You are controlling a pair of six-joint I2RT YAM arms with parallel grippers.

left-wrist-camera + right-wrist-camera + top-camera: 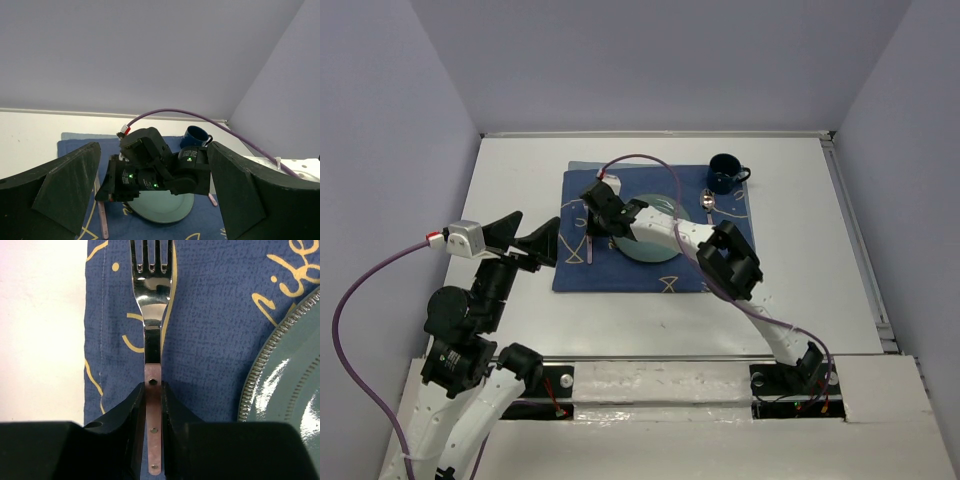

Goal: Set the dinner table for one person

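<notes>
We see the dinner table (pixel 510 190) as a wide white top, walled at the far side and railed along its right edge. A dark blue cloth (pixel 725 272) lies in the middle of it, with bare white margins on every side; the broadest bare strips run down the left and right sides.

The right gripper (pixel 153 392) has both fingers pressed against the pinkish handle of a fork (pixel 152 300), gripping it near where the handle meets the steel. The fork runs parallel to the cloth's left hem, its tines pointing away from the gripper. It sits between that hem and the ridged rim of a grey-green plate (pixel 285 390), apart from both. We cannot tell whether it touches the cloth or hangs just over it. The right arm reaches in from the near right and crosses above the plate.

The left gripper (pixel 537 222) is held over bare table just beside the cloth's left edge, its fingers spread wide with nothing between them, facing the right wrist.

A dark blue mug (pixel 725 173) stands at the cloth's far right corner, handle turned right. A spoon (pixel 708 203) lies between it and the plate, its handle partly hidden under the arm
</notes>
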